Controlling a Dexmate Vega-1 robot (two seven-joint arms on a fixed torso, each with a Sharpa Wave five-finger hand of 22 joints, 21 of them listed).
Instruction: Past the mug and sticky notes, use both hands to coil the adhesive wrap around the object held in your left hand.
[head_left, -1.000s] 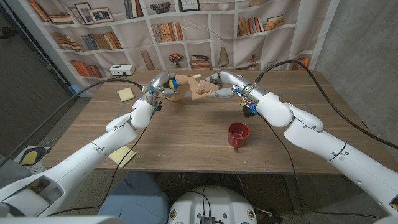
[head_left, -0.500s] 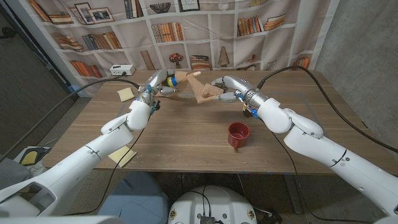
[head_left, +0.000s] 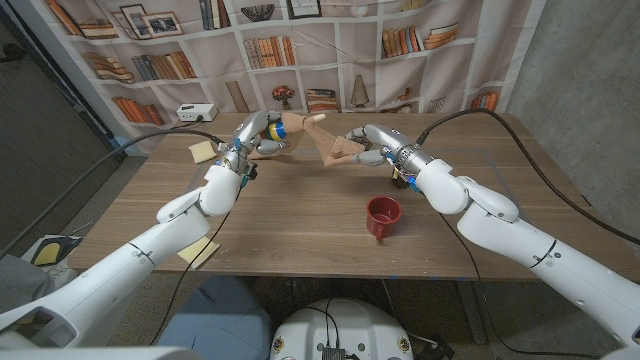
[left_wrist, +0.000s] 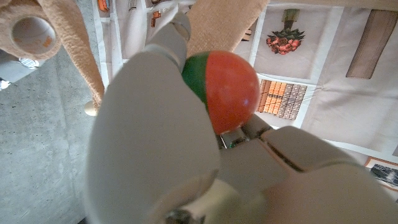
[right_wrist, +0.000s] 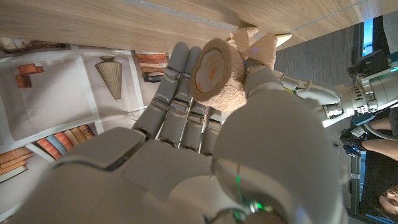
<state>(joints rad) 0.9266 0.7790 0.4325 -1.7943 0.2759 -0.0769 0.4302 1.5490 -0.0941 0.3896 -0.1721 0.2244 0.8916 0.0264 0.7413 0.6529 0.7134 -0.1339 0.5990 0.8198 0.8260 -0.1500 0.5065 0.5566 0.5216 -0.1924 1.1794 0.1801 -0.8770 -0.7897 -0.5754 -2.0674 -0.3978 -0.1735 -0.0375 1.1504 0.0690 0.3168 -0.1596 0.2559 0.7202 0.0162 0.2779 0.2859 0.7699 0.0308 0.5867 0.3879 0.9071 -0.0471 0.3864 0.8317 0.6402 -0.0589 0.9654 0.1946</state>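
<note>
My left hand (head_left: 252, 138) is raised over the table's far side and grips a multicoloured object (head_left: 276, 129) that shows yellow and blue here. In the left wrist view it is a red and green ball (left_wrist: 227, 88) against my left hand (left_wrist: 155, 143). A tan strip of adhesive wrap (head_left: 322, 143) runs from the object to the roll (head_left: 343, 152), which my right hand (head_left: 370, 146) holds. In the right wrist view the roll (right_wrist: 213, 73) sits at the fingertips of my right hand (right_wrist: 205, 155). The roll (left_wrist: 30, 31) also shows in the left wrist view.
A red mug (head_left: 383, 216) stands nearer me, below the right hand. One yellow sticky note pad (head_left: 203, 151) lies at the far left and another (head_left: 198, 250) at the near left edge. A white box (head_left: 197, 110) sits on the table (head_left: 300, 225) at its far left end.
The hands have drawn apart: the right hand carried the roll to the right and the left hand lifted the object a little. The wrap between them is now a longer, tauter strip.
</note>
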